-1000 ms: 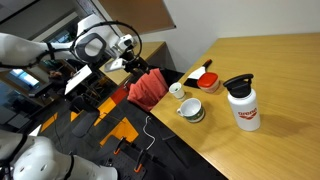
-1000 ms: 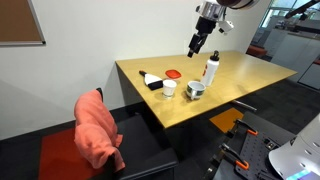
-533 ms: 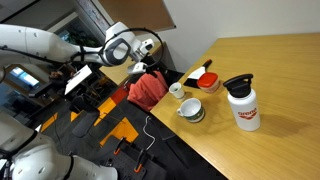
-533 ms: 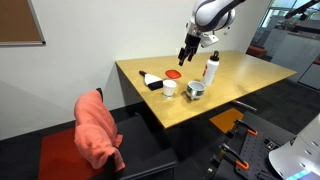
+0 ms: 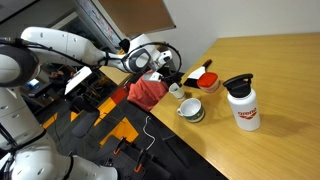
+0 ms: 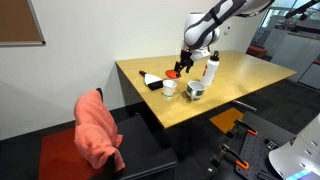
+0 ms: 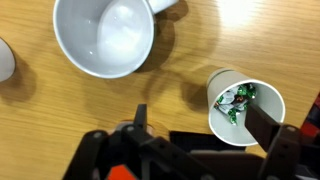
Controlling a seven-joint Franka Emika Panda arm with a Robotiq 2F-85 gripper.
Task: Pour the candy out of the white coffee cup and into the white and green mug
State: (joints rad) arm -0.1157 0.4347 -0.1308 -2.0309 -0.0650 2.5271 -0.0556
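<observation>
Hovering over the desk [image 7: 190, 60], tool [image 7: 200, 128] wide and empty, poised to grasp the white coffee cup [image 7: 247, 112] at three o'clock, white and green mug [image 7: 105, 35] at eleven. Next: centre on the cup, close gently.

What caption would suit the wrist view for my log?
Open gripper above the wooden table; white coffee cup holding candy at right, empty white and green mug upper left.

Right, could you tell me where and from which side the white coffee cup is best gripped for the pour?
Probably across its round upper wall, coming down from above: the white coffee cup stands upright, shows no handle in the wrist view, and the open end effector hangs above it. Keep the fingers off the candy inside.
</observation>
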